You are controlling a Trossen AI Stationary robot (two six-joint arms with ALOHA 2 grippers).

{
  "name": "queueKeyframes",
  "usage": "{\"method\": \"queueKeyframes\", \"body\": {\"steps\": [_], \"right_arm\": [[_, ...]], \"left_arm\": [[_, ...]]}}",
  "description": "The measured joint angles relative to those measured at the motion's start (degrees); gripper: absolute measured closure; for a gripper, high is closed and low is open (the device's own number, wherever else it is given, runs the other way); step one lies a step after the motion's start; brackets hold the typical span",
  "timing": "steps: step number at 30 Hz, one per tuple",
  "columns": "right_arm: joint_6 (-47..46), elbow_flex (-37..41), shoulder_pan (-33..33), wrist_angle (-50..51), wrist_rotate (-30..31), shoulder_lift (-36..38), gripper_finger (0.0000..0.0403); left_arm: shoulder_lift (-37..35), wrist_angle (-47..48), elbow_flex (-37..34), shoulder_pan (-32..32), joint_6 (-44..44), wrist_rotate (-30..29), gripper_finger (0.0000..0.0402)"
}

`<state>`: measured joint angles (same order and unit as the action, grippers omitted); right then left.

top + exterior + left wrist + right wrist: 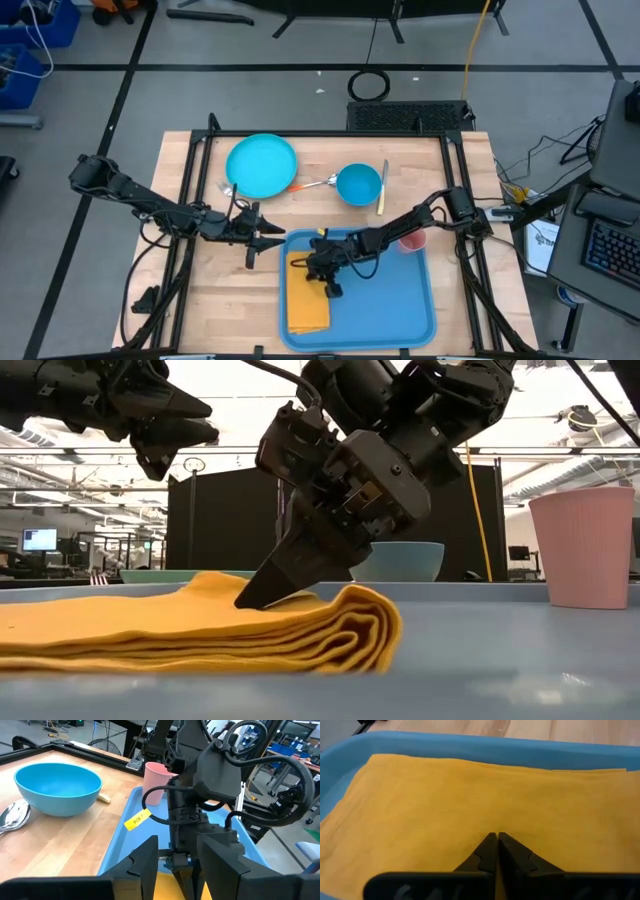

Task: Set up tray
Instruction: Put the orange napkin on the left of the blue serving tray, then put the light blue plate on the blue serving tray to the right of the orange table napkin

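— Where do we stand with our right claw (pixel 496 839)?

— Clenched, tips on the folded yellow cloth napkin (pixel 308 292), grasping nothing we can see. The napkin lies lengthwise along the left side of the large flat blue plastic tray (pixel 400 300), directly beneath.

— And our left claw (pixel 268 238)?

— Partly parted, empty, hovering over the wooden counter (pixel 220 300), just beside the tray's corner.

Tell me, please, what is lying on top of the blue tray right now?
On the tray lie a folded yellow cloth along its left side and a pink cup at its far right corner. The right gripper presses its shut tips onto the cloth, which hides the tray floor beneath.
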<state>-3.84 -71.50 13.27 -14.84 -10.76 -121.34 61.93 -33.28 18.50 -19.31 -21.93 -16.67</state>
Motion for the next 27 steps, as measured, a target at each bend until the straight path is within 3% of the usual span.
{"method": "queueKeyframes", "body": {"steps": [15,22,27], "right_arm": [[2.7,0.0,0.1,-0.8,2.1,2.8,0.0297],[7.2,-0.1,0.8,3.4,9.0,8.1,0.0276],[8.4,-0.1,-0.2,4.3,9.4,10.3,0.0277]], "left_arm": [[0.0,0.6,0.0,0.0,0.1,0.0,0.0259],[0.0,1.0,0.0,0.0,0.2,0.0,0.0259],[0.0,1.2,0.0,0.0,0.0,-1.0,0.0259]]}}
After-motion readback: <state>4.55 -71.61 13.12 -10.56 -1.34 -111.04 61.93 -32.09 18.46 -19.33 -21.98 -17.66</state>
